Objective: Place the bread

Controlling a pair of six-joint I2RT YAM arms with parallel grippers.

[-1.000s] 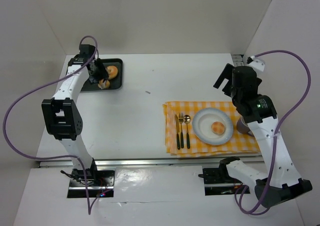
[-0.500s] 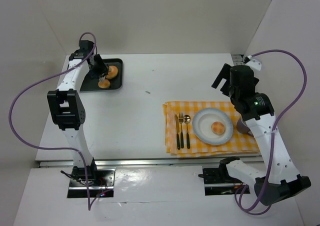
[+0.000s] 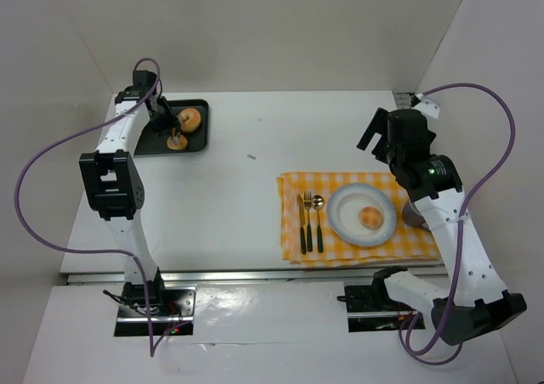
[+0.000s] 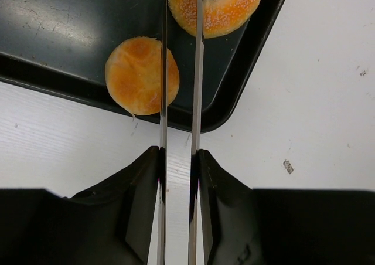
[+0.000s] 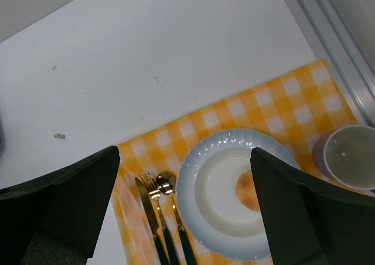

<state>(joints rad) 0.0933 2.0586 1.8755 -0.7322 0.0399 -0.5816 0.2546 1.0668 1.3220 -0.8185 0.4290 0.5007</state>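
Golden-brown and round, the small bun (image 4: 137, 74) lies by the near edge of the black tray (image 4: 58, 24), at the far left of the table (image 3: 246, 197), with a sugared doughnut (image 4: 228, 19) just beyond it. The left gripper (image 3: 171, 129) hangs over that spot with its jaws drawn almost together, only a thin slit between them. The bun sits outside the slit, one finger crossing its edge. The tips run off the top of the wrist view, so I cannot tell whether they pinch anything. My worry is that a grip from here catches the doughnut, or only clips the bun's rim, and the bread rolls or drops on the lift. The raised tray lip right beside the bun could also snag a finger. Off to the right, the right gripper (image 3: 376, 132) hovers wide open and empty beyond the checked cloth (image 3: 293, 189), where a plate (image 3: 347, 204) already carries one bun. Open white table lies between tray and cloth, good room for a carry, though the side wall (image 3: 51, 104) stands close on the left.
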